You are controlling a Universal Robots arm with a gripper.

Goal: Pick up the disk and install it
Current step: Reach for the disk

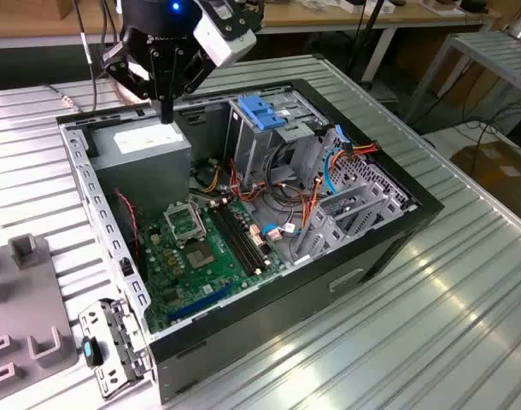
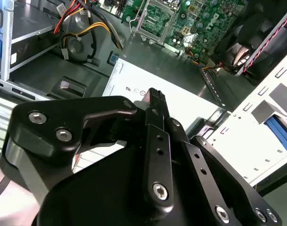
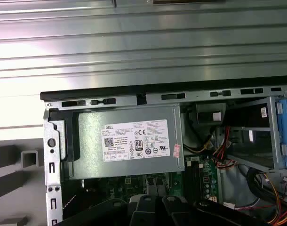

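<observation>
Disk point(image 2: 279, 128), by our reading the blue-edged slab in the pale rack point(image 2: 247, 139) outside the case point(image 1: 354, 256), lies toward the exterior view's left of our closed, empty jaws above the power supply point(image 1: 145, 145).

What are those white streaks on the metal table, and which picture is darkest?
Exterior view: light glares in streaks off the ribbed table toward that view's right. First wrist view: the same glare forms bright bands across the table. Second wrist view: the darkest, where the black gripper stands dark against the pale power supply.
</observation>
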